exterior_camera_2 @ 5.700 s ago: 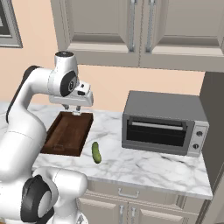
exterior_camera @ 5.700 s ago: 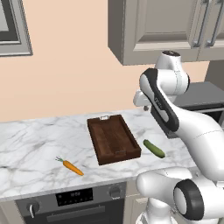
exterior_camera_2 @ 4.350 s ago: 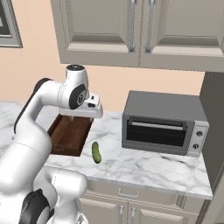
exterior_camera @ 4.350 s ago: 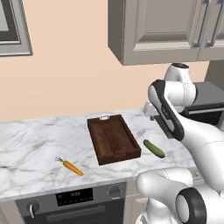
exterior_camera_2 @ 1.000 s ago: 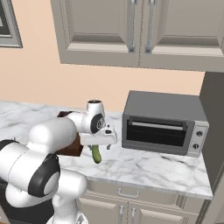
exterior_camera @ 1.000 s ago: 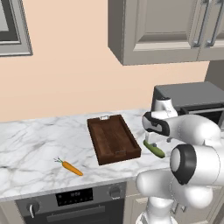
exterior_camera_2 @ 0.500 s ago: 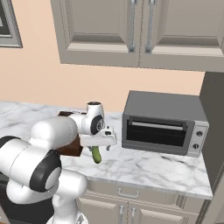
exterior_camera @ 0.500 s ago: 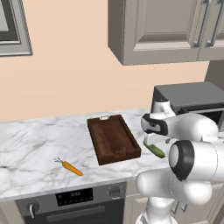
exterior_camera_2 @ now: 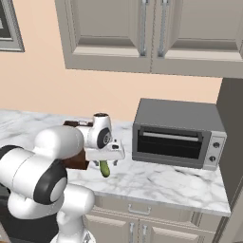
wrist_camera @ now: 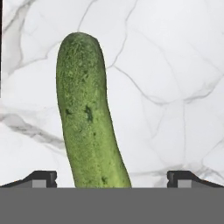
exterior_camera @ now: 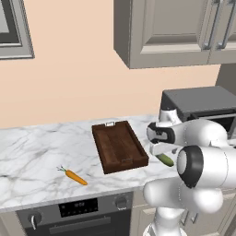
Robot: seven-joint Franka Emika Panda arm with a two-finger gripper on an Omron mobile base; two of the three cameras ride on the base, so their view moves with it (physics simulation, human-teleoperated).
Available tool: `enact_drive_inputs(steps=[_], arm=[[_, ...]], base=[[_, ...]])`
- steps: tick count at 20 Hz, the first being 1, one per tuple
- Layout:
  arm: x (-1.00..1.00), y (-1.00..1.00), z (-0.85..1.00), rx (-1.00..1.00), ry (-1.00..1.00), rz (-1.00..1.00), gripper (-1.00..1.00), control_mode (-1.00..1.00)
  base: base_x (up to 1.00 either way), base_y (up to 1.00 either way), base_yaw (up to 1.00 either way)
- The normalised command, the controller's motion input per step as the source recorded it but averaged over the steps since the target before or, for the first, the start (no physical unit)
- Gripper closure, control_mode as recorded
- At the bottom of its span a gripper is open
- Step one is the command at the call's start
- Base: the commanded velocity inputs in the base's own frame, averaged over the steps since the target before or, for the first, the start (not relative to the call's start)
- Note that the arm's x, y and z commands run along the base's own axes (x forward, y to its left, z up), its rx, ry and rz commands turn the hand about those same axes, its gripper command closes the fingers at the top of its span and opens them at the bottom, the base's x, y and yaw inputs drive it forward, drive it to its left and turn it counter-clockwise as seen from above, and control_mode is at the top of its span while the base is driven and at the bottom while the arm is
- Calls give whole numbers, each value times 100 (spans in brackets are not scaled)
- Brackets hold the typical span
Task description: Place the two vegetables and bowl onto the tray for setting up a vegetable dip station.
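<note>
Tool (wrist_camera: pixel 111 177) open, fingers straddling cucumber (wrist_camera: pixel 89 118) on marble desk (wrist_camera: pixel 175 65); cucumber runs toward 12 o'clock, slightly left of centre. Risk: uneven closing rolls it away.

Cucumber (wrist_camera: pixel 89 118) beside tray (exterior_camera: pixel 119 146); carrot (exterior_camera: pixel 73 175) apart.

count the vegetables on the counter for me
2. The carrot lies on the marble left of the tray. The cucumber lies right of the tray, under the open hand. Others may be hidden behind the arm.
</note>
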Motion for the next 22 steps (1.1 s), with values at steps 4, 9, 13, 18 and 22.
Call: enact_drive_inputs(steps=[4, 9, 13, 18, 22], arm=[[4, 15, -11, 0, 0, 0, -100, -100], [25, 1, -7, 0, 0, 0, -100, -100], [17, 0, -24, 0, 0, 0, -100, -100], [1, 0, -34, 0, 0, 0, -100, -100], [0, 1, -22, 0, 3, 0, 100, -100]], base=[[0, 0, 0], [0, 0, 0], [0, 0, 0], [0, 0, 0], [0, 0, 0]])
